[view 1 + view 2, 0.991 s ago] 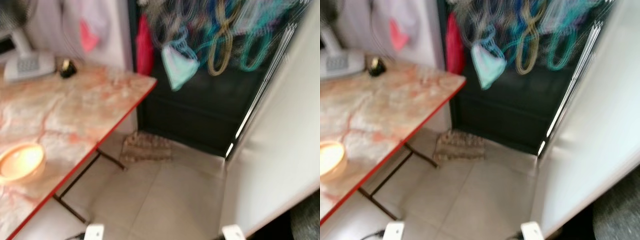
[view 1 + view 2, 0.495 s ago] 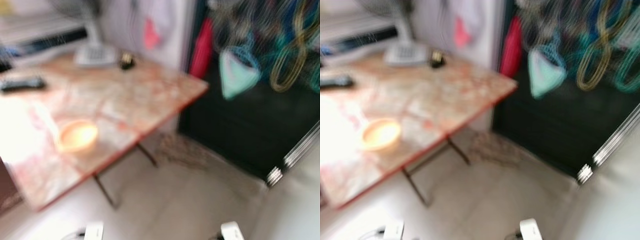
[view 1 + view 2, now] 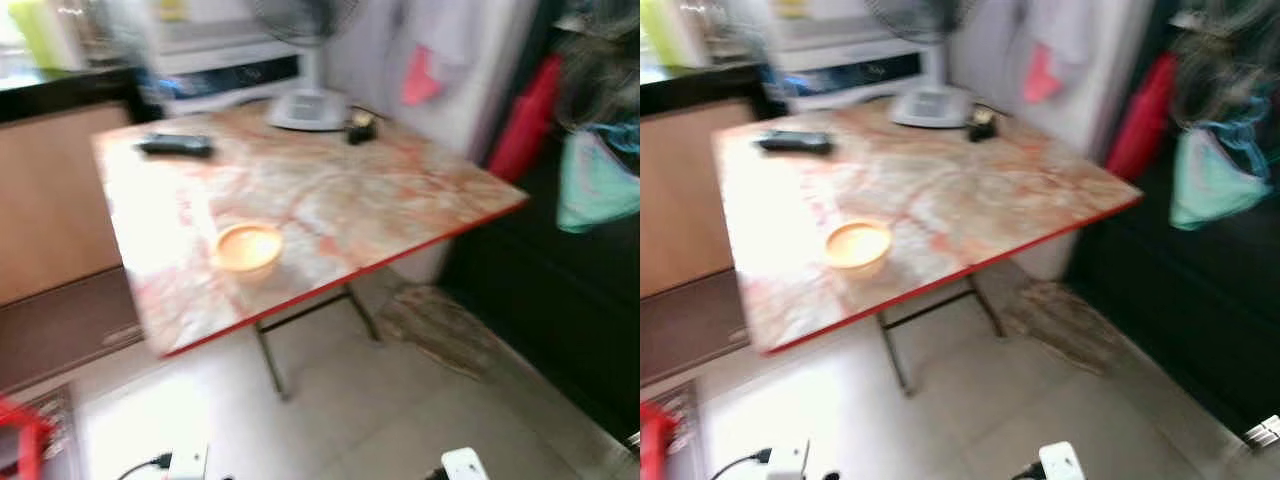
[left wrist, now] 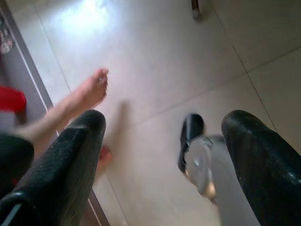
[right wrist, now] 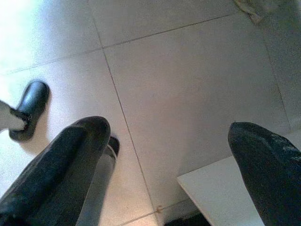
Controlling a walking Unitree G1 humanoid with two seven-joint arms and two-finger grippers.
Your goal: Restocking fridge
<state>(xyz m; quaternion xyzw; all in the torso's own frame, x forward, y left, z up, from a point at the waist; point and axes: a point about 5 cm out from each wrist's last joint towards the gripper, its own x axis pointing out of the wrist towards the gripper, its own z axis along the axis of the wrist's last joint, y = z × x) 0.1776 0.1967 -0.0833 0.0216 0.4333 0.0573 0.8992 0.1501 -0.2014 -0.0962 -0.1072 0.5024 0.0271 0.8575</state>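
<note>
Both arms hang low over the pale tiled floor. In the left wrist view my left gripper (image 4: 167, 120) is open with nothing between its fingers. My right gripper (image 5: 169, 127) is open too, with bare tiles between its fingers. A marble-patterned folding table (image 3: 380, 190) with a red edge stands ahead. On it are a small orange bowl (image 3: 248, 246), a black remote (image 3: 176, 146), a fan's white base (image 3: 308, 108) and a small dark object (image 3: 361, 127). The head views are blurred.
A person's bare foot (image 4: 89, 92) stands on the tiles near my left gripper. A woven mat (image 3: 440, 330) lies by the dark doorway, where red (image 3: 525, 120) and teal (image 3: 598, 185) cloths hang. A wooden cabinet (image 3: 50, 200) is at the left. A white panel's corner (image 5: 221, 193) lies under my right gripper.
The camera has swung to the left: the table now sits mid-picture, the cabinet has come into view, and the white panel on the right has slid out.
</note>
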